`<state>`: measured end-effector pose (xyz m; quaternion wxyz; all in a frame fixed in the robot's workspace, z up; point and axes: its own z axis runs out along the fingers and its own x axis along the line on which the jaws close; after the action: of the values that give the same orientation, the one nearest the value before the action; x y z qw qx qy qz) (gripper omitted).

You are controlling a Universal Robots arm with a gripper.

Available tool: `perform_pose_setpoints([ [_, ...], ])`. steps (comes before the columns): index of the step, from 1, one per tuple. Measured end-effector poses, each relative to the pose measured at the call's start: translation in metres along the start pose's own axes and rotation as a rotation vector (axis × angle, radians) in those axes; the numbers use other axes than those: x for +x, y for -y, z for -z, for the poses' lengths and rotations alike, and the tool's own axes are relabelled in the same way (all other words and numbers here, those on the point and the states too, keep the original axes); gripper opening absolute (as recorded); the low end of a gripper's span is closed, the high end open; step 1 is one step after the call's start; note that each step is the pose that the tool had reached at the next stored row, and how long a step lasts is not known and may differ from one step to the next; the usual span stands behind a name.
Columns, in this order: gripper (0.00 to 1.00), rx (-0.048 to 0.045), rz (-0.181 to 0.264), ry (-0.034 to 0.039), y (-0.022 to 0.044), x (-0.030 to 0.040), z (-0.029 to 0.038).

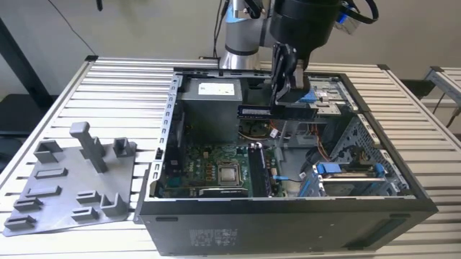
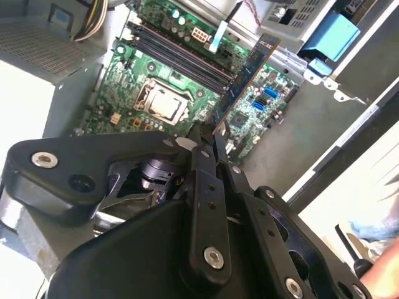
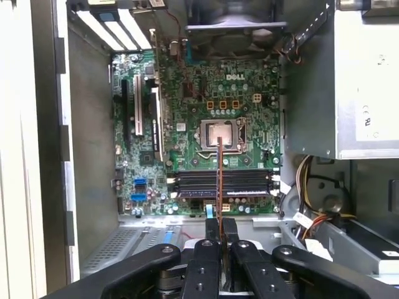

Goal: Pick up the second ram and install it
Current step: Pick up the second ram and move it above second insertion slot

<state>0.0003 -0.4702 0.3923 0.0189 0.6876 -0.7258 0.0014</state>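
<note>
The claw (image 1: 286,105) is gripping the second ram (image 1: 256,111) near its middle above the open computer case (image 1: 288,216). In both wrist views, the stick is hanging over the motherboard (image 3: 187,124).

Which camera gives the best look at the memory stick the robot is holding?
The exterior view: the memory stick shows its flat side, held by the gripper above the open computer case. The second wrist view shows it slanting away; the first wrist view sees it edge-on.
</note>
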Motion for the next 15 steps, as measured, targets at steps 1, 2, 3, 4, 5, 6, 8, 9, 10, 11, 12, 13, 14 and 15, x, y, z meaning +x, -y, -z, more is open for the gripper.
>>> perform_pose_setpoints([
  [1, 0.14, 0.0000, 0.000, -0.0001, -0.0002, -0.0021, 0.0001],
  [2, 0.14, 0.0000, 0.000, 0.0000, -0.0004, -0.0041, 0.0001],
  [3, 0.14, 0.0000, 0.000, 0.0000, -0.0006, -0.0062, 0.0002],
  [4, 0.14, 0.0000, 0.000, -0.0001, -0.0008, -0.0085, 0.0002],
  [5, 0.14, 0.0000, 0.000, 0.0000, -0.0010, -0.0107, 0.0002],
  [6, 0.14, 0.0000, 0.000, 0.0000, -0.0011, -0.0129, 0.0003],
  [8, 0.14, 0.0000, 0.000, 0.0000, -0.0015, -0.0174, 0.0004],
  [9, 0.14, 0.0000, 0.000, 0.0000, -0.0017, -0.0198, 0.0005],
  [10, 0.14, 0.0000, 0.000, -0.0001, -0.0019, -0.0221, 0.0005],
  [11, 0.14, 0.0000, 0.000, -0.0001, -0.0021, -0.0246, 0.0006],
  [12, 0.14, 0.0000, 0.000, 0.0000, -0.0022, -0.0269, 0.0006],
  [13, 0.14, 0.0000, 0.000, 0.0000, -0.0024, -0.0292, 0.0007],
  [14, 0.14, 0.0000, 0.000, -0.0001, -0.0026, -0.0315, 0.0008],
  [15, 0.14, 0.0000, 0.000, 0.0000, -0.0027, -0.0338, 0.0008],
])
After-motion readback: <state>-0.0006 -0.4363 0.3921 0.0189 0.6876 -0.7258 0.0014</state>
